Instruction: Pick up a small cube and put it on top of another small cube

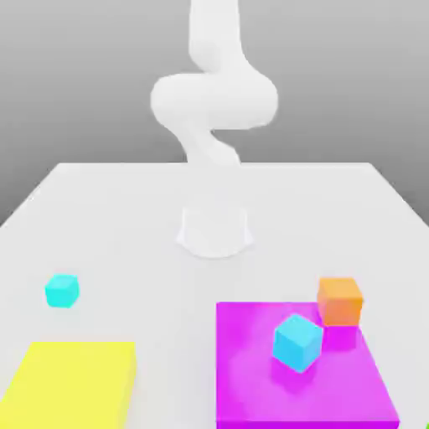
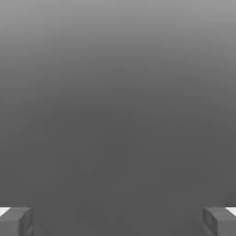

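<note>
A small cyan cube (image 1: 62, 290) sits on the white table (image 1: 126, 218) toward the exterior view's left. A larger light-blue cube (image 1: 297, 341) rests, turned at an angle, on a magenta slab (image 1: 251, 377). An orange cube (image 1: 340, 300) stands at that slab's far right corner. The white arm (image 1: 214, 100) rises folded above its base (image 1: 214, 230), well back from all the cubes. In the hand view my gripper (image 2: 118, 221) is open, its grey fingertips (image 2: 16, 221) set wide apart with nothing between them, facing plain grey background.
A flat yellow slab (image 1: 71, 381) lies near the front at the exterior view's left. The magenta slab fills the front right. The table's edges narrow toward the back.
</note>
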You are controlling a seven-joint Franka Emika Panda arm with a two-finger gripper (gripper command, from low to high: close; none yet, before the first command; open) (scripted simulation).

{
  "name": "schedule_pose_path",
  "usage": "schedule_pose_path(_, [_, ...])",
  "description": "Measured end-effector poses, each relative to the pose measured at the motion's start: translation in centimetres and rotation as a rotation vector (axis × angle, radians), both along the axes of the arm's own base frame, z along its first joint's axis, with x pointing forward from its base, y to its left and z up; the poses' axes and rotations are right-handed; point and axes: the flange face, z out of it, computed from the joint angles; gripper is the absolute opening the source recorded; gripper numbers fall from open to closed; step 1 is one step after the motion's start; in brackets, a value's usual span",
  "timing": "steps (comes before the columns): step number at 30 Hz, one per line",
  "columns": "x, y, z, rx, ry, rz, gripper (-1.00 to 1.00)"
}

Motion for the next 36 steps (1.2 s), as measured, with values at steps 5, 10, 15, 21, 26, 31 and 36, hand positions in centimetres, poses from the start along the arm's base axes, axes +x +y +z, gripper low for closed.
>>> schedule_pose_path(5, [3.2, -9.4, -12.4, 0.153, 0.157, -0.352, 0.0])
schedule_pose_path(10, [0.8, -18.1, -24.9, 0.304, 0.291, -0.715, 0.0])
schedule_pose_path(15, [-6.2, -24.1, -36.6, 0.454, 0.408, -1.089, 0.0])
schedule_pose_path(21, [-15.9, -26.1, -47.4, 0.6, 0.511, -1.473, 0.0])
schedule_pose_path(26, [-16.4, -26.0, -52.1, 0.604, 0.519, -1.491, 0.0])
schedule_pose_path(31, [-16.4, -25.9, -53.6, 0.605, 0.519, -1.492, -1.0])
schedule_pose_path(36, [-16.4, -25.9, -52.9, 0.605, 0.518, -1.492, -1.0])
